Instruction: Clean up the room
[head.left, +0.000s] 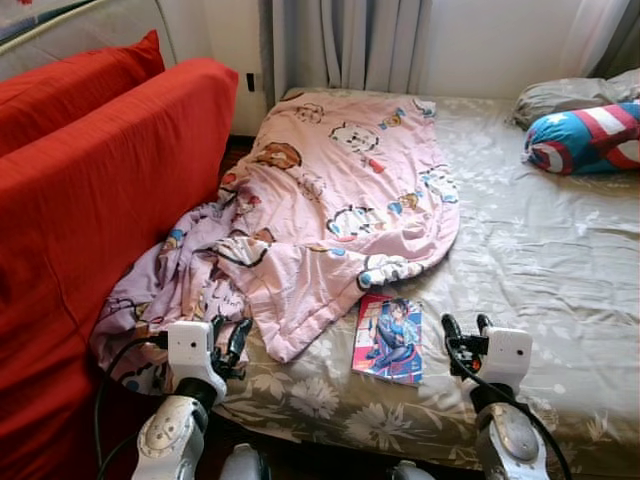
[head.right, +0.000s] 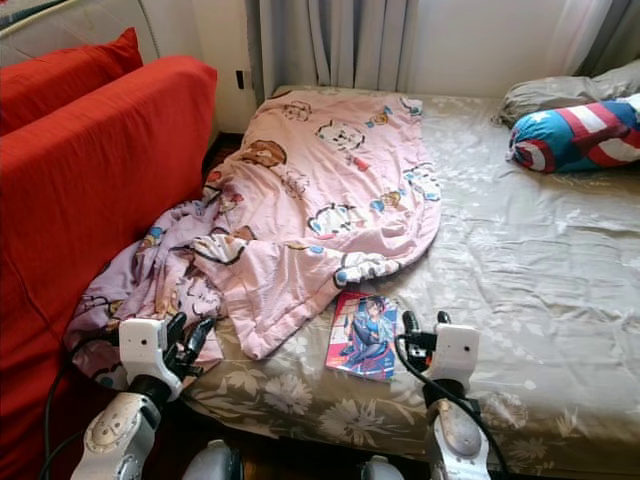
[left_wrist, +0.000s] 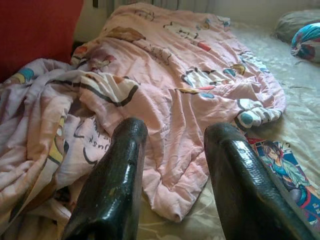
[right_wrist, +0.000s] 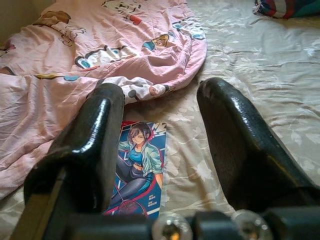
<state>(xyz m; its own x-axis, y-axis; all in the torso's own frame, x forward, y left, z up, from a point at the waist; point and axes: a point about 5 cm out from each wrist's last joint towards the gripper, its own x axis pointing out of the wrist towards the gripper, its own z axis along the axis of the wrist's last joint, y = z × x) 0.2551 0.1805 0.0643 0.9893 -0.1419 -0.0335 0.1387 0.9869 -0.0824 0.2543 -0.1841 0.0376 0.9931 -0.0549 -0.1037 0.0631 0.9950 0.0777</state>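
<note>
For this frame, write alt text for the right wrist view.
An open right end effector hovers over a bed, its black fingers framing a comic book lying flat beside the crumpled pink cartoon blanket.

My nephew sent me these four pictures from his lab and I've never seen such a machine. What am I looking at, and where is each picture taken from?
It is a walking humanoid robot tidying a bedroom. The two wide pictures come from the twin cameras in its head, looking down at a bed. The two close-ups come from cameras on its wrists, looking along each gripper's black fingers.

The left gripper is by the bed's near edge, at a crumpled pink cartoon quilt. The right gripper hovers over the floral sheet, beside a comic book lying flat on it. Both grippers are open and hold nothing.

Also there: a red sofa on the left and a star-patterned pillow at the far right.
</note>
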